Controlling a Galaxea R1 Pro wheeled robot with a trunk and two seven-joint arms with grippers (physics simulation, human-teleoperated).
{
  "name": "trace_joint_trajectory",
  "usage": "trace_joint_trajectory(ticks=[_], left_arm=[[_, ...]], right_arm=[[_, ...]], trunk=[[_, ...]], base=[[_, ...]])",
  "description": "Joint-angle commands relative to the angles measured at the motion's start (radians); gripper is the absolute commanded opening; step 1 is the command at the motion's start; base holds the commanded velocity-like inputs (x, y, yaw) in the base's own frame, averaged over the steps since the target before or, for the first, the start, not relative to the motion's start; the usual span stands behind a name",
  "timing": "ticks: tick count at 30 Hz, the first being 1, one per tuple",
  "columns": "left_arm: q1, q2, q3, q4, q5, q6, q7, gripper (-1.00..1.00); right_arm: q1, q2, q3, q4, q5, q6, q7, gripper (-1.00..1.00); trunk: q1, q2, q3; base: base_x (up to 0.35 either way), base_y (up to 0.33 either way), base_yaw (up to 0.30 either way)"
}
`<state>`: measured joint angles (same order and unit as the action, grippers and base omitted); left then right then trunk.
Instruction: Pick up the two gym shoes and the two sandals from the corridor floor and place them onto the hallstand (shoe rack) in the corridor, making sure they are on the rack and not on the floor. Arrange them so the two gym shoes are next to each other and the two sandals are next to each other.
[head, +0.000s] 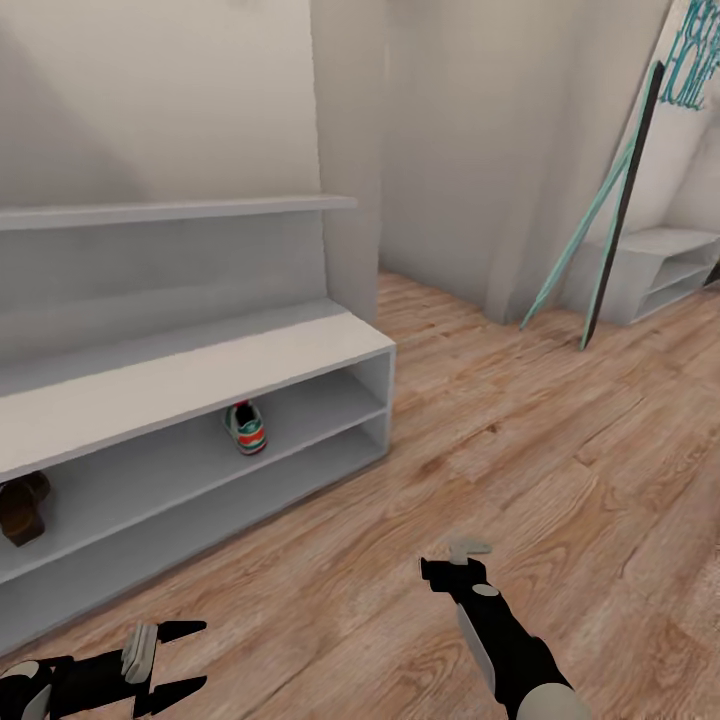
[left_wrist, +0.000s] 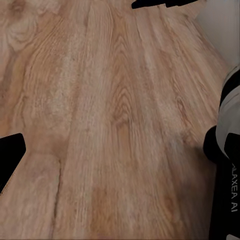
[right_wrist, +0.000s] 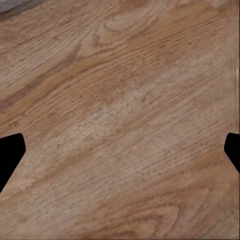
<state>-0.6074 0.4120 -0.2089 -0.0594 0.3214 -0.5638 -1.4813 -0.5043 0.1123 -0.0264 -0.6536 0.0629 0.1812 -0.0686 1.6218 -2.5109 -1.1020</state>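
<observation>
On the hallstand (head: 200, 375), one gym shoe (head: 246, 427) sits on the upper low shelf, under the bench top, its green-and-red heel facing out toward the room, so its long axis runs front to back into the shelf. A dark-brown sandal (head: 22, 507) stands on the same shelf far toward 9 o'clock, at the head view's edge. The other gym shoe and sandal are not to be seen on the stretch of floor (head: 520, 450) in view.

From the left gripper (head: 178, 657), the shoe lies at about 12 to 1 o'clock and the sandal at about 10 o'clock. From the right gripper (head: 458, 560), the shoe lies at about 10 o'clock. By my judgement the left arm is the nearer to the rack, the right arm to the open floor stretching toward 1 and 2 o'clock.

Both grippers are empty. The left one has its fingers spread wide, as the head view shows. The right one also looks wide apart in its wrist view, with bare planks between its tips (right_wrist: 10, 157).

The next move likely turns on finding the missing pair, probably outside this view.
</observation>
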Motion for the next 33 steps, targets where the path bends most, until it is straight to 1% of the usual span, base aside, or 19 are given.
trace_joint_trajectory(ticks=[1, 33], left_arm=[[0.0, 0.001, -0.009, 0.0, 0.01, -0.007, -0.002, 1.0], [0.0, 0.001, -0.009, 0.0, 0.01, -0.008, -0.001, 1.0]], right_arm=[[0.0, 0.001, -0.003, -0.001, 0.006, 0.006, 0.0, 1.0], [0.0, 0.001, -0.004, -0.001, 0.006, 0.006, 0.0, 1.0]], trunk=[[-0.001, 0.0, 0.003], [-0.015, 0.007, 0.127]], base=[[0.0, 0.0, -0.3], [0.0, 0.0, -0.3]])
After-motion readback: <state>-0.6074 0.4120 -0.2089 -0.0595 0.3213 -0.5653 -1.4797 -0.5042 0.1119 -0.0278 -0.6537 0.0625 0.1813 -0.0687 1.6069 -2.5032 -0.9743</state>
